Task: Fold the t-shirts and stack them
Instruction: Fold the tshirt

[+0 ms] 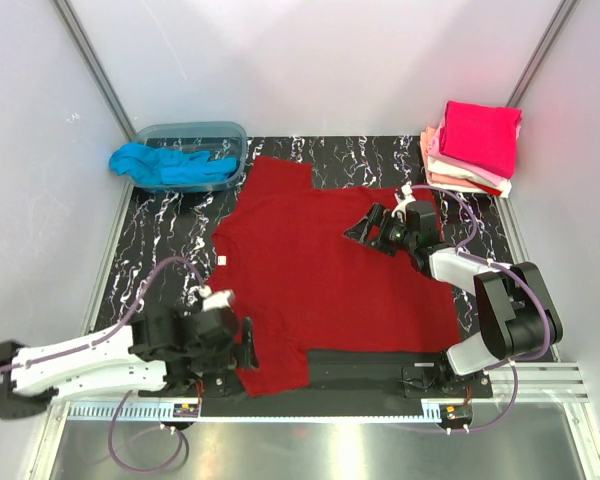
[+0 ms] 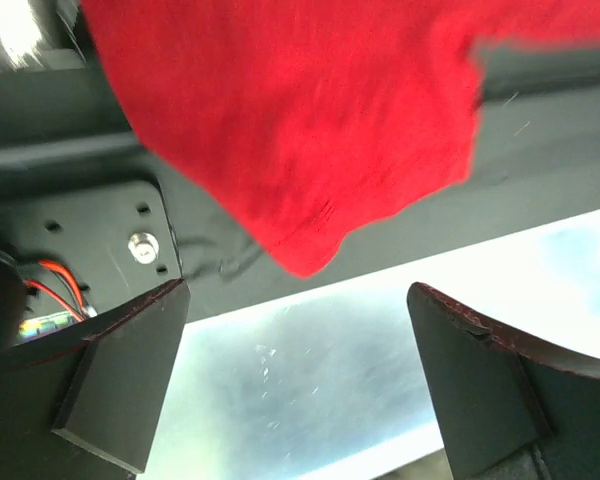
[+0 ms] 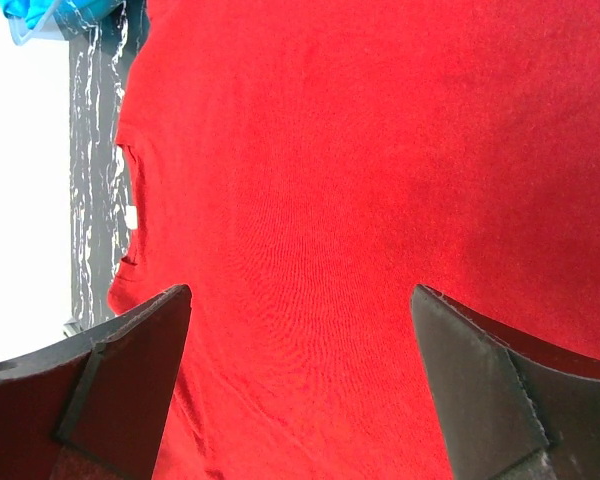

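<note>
A dark red t-shirt (image 1: 330, 270) lies spread flat on the black marbled table, with a small white neck tag (image 1: 223, 260) at its left edge. My left gripper (image 1: 248, 346) is open beside the shirt's near-left sleeve. In the left wrist view that sleeve (image 2: 300, 120) lies beyond the gripper (image 2: 295, 375), with nothing between the fingers. My right gripper (image 1: 366, 225) hovers open over the shirt's far right part. The right wrist view shows red cloth (image 3: 360, 150) under the gripper (image 3: 300, 390). A turquoise t-shirt (image 1: 170, 165) hangs out of the tub. Folded t-shirts (image 1: 475, 145) are stacked at the back right, magenta on top.
The translucent blue-grey tub (image 1: 215, 135) stands at the back left corner. A shiny metal strip (image 1: 310, 445) runs along the near edge below the arm bases. White walls with slanted metal posts close the table in on three sides.
</note>
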{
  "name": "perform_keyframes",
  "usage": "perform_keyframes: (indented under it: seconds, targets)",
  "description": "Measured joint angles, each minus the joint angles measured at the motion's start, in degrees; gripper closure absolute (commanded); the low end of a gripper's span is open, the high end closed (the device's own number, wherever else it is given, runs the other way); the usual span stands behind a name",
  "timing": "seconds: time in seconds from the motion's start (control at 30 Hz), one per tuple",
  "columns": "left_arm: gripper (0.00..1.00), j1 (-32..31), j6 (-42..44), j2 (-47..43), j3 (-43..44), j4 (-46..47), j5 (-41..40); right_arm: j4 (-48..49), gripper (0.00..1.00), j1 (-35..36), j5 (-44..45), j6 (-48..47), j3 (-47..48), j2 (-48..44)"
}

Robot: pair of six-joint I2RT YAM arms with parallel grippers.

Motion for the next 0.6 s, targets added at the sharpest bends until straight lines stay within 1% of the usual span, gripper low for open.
perform_keyframes:
  seconds: [0.1,0.2,0.23,0.27,0.4,0.43,0.53,0.6]
  targets:
    - [0.01,-7.61,-5.62,5.29,-1.09,1.33,-0.37,-0.37,0.02,0.0,0.02,-0.02,0.02,0.0]
    - [0.02,-11.15,-8.7,11.08,-1.09,2.38,-1.53,-0.81,0.02,0.0,0.04,-0.02,0.02,0.0]
    - [0.1,-11.56,-9.44,12.24,-1.14,2.91,-1.97,-0.9,0.01,0.0,0.04,0.0,0.02,0.0]
    - [0.26,-11.78,-10.23,12.61,-1.44,3.87,-2.29,-0.92,0.02,0.0,0.04,-0.02,0.02,0.0]
    - [0.35,-11.93,-12.17,12.2,-6.78,10.86,-2.01,-0.96,0.02,0.0,0.04,0.0,0.04,0.0]
    - [0.35,-11.93,-12.59,12.37,-8.28,11.98,-1.86,-0.96,0.01,0.0,0.04,-0.02,0.04,0.0]
    - [0.38,-11.93,-13.25,14.64,-10.84,14.08,-1.29,-0.96,0.01,0.0,0.04,0.0,0.04,0.0]
    - [0.41,-11.93,-13.25,15.63,-11.08,14.8,-1.25,-0.96,0.01,0.0,0.02,-0.02,0.04,0.0]
